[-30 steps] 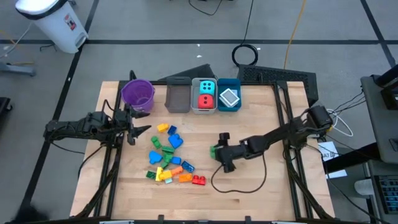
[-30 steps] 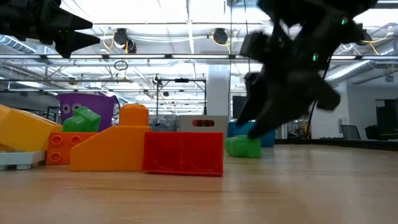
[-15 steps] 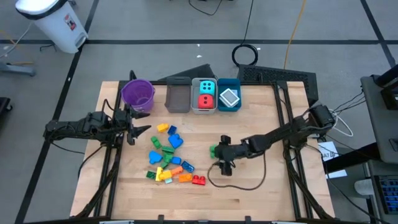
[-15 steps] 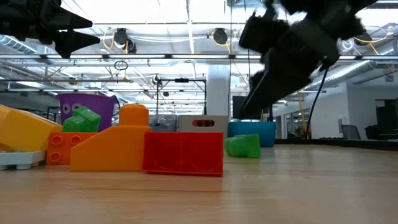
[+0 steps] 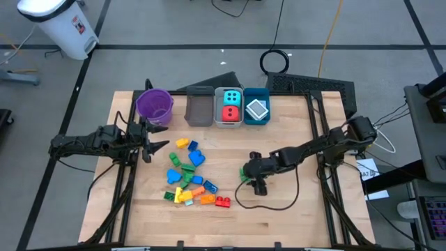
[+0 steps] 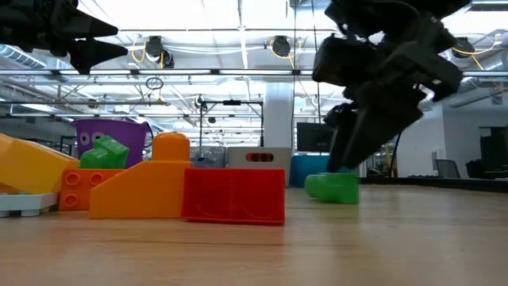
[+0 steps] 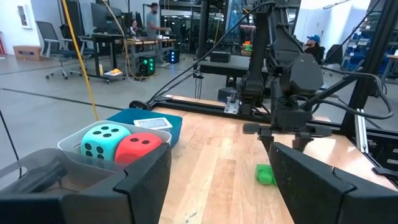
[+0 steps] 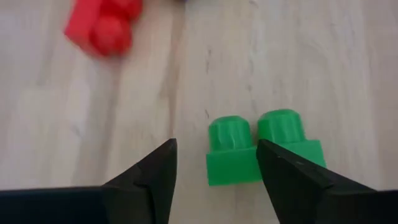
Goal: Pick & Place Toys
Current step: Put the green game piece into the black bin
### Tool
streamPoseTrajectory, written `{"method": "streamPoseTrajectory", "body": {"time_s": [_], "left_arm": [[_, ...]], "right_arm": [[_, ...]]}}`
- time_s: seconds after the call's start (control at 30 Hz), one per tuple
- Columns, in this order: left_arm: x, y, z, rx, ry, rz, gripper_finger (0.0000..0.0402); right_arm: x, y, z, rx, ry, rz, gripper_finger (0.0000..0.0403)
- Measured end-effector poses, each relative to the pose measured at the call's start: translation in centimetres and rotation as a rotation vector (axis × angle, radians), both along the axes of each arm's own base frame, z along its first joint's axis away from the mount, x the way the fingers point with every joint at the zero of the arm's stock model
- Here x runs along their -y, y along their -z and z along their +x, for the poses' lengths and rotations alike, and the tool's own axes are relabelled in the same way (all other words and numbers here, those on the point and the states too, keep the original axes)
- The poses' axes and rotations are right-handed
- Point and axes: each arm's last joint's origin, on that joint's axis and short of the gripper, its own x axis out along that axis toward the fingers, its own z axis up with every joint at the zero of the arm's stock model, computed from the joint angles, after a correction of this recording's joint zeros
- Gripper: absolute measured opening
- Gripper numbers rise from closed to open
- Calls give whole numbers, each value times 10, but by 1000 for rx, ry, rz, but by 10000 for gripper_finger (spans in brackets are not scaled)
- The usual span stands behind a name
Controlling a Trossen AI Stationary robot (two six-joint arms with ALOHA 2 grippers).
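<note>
the right jaws (image 8: 214, 163) hang open just above a green brick (image 8: 264, 148) that lies on the bench (image 5: 293, 216), the brick partly between the two fingers and not gripped. a red brick (image 8: 102, 25) lies farther ahead of these jaws. the left jaws (image 5: 159, 135) hover open beside the heap of bricks (image 5: 188, 174), near the purple bucket (image 5: 154, 104).
</note>
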Motion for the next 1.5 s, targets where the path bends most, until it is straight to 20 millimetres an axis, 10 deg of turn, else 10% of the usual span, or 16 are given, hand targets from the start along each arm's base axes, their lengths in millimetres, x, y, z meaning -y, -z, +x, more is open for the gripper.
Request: {"method": "streamPoseTrajectory", "body": {"time_s": [0.37,0.7,1.07,1.5], "left_arm": [[0,0,0,2,0,-9,274],[0,0,0,4,0,-20,273],[0,0,0,4,-1,-20,273],[0,0,0,4,-1,-17,274]], "right_arm": [[-7,-6,-29,-75,45,-477,175],[2,-9,-19,2,436,-168,207],[20,10,-10,5,487,-128,288],[14,9,-6,28,241,-181,271]]}}
